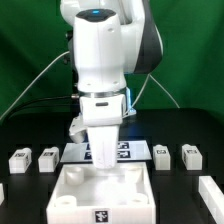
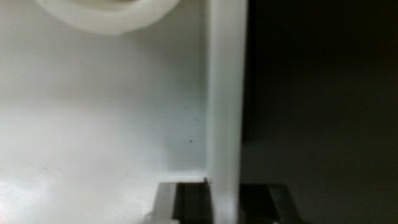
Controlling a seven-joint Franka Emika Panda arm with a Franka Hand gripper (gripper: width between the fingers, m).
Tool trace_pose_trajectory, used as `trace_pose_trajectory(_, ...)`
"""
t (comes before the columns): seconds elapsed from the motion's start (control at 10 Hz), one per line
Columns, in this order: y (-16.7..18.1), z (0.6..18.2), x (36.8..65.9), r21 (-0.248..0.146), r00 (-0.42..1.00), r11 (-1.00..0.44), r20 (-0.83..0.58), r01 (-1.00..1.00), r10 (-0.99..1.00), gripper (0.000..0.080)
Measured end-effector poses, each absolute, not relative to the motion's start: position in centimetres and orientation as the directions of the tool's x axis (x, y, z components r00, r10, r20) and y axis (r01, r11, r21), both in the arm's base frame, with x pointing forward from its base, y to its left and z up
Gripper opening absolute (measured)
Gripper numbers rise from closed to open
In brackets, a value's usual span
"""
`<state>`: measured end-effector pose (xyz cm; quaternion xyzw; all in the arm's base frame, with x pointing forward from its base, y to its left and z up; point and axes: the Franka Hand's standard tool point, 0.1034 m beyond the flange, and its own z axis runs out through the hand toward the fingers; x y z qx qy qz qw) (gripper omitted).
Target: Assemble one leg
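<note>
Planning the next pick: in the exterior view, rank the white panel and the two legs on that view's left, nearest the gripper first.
1. White panel, right at the gripper.
2. Inner leg, exterior view's left.
3. Outer leg, farther left.

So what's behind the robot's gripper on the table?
The marker board lies flat behind the gripper. Its ends stick out on both sides, but the gripper covers its middle, so that part cannot be seen.
</note>
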<state>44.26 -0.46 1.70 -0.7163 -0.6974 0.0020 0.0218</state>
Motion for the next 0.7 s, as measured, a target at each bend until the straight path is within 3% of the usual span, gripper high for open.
trace_pose_trajectory(0.7, 6.5, 1.7, 49.3, 0.007, 0.005, -0.006, 0.082, 1.000, 0.997, 0.0058)
